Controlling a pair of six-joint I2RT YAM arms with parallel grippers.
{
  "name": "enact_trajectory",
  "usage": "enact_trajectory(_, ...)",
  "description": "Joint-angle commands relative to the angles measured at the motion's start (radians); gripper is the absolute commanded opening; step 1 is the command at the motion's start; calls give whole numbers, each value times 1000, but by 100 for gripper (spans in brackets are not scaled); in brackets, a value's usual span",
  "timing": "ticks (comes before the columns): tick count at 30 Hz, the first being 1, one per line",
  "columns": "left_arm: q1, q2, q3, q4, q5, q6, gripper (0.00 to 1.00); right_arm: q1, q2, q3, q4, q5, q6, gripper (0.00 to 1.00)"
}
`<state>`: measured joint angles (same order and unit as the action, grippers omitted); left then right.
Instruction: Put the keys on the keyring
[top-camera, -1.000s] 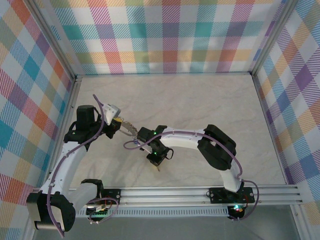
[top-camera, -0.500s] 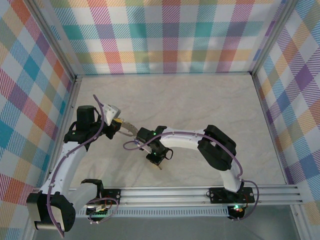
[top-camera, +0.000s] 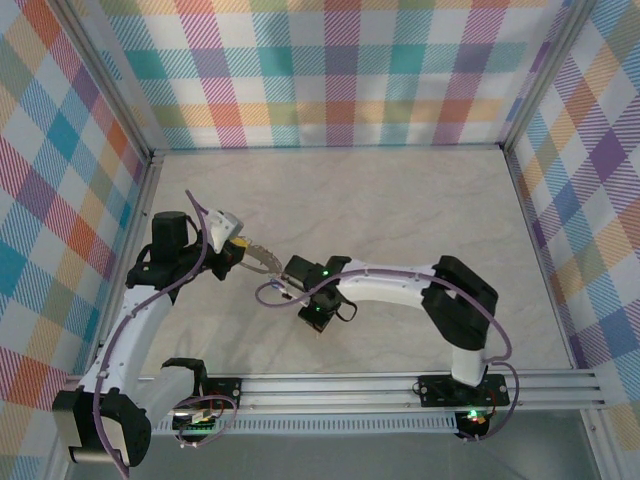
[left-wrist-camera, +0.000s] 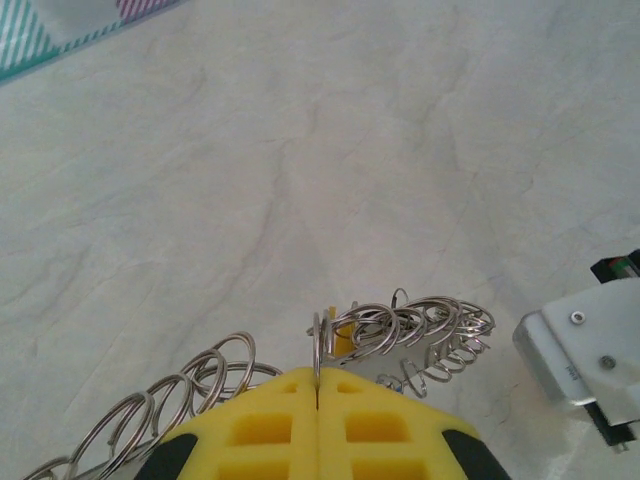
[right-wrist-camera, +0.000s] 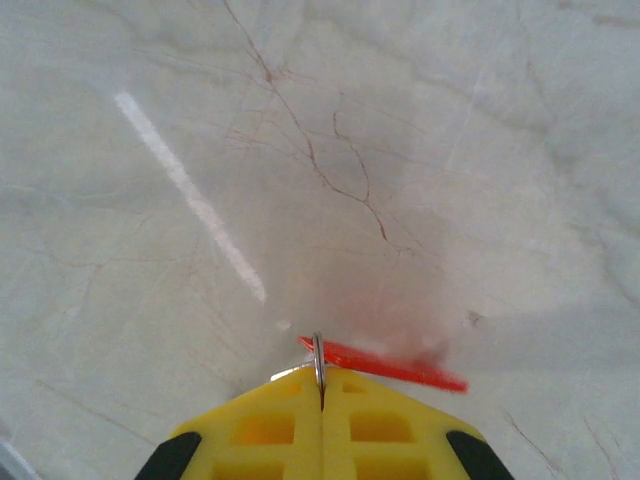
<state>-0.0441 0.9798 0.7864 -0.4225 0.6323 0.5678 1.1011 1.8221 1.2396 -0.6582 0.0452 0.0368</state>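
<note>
At lower centre of the left wrist view, the left pincer (left-wrist-camera: 317, 388) is fully closed on the keyring (left-wrist-camera: 316, 345), seen edge-on. Clusters of small split rings (left-wrist-camera: 415, 328) hang on either side. At lower centre of the right wrist view, the right pincer (right-wrist-camera: 320, 388) is closed on the ring of a red-tagged key (right-wrist-camera: 390, 367), with the marbled counter (right-wrist-camera: 450, 150) behind.

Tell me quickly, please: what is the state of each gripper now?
Left gripper: closed on the keyring.
Right gripper: closed on the red-tagged key.
</note>
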Motion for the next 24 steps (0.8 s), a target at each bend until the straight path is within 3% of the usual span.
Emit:
enact_trajectory(1,13,-27,29,-17,132,56,0,2,-96,-66,140,-15,-51,0)
enact_trajectory(5,-14,-5,49,-46,314,112,0,-36,-208,-152,224,-77,-85,0)
enact_trajectory(9,-81,36,96,-134,321,200,0,-131,-348,-231,300,-208,-126,0)
enact_trajectory(11,-103,64,132,-202,365,257,0,-195,-399,-247,317,-327,-170,0)
enact_trajectory(13,-126,103,170,-258,401,305,0,-253,-421,-226,288,-369,-189,0)
enact_trajectory(17,-191,148,205,-275,377,328,0,-327,-404,-130,200,-471,-258,0)
enact_trajectory(24,-268,196,205,-172,282,265,0,-340,-346,-15,177,-579,-323,0)
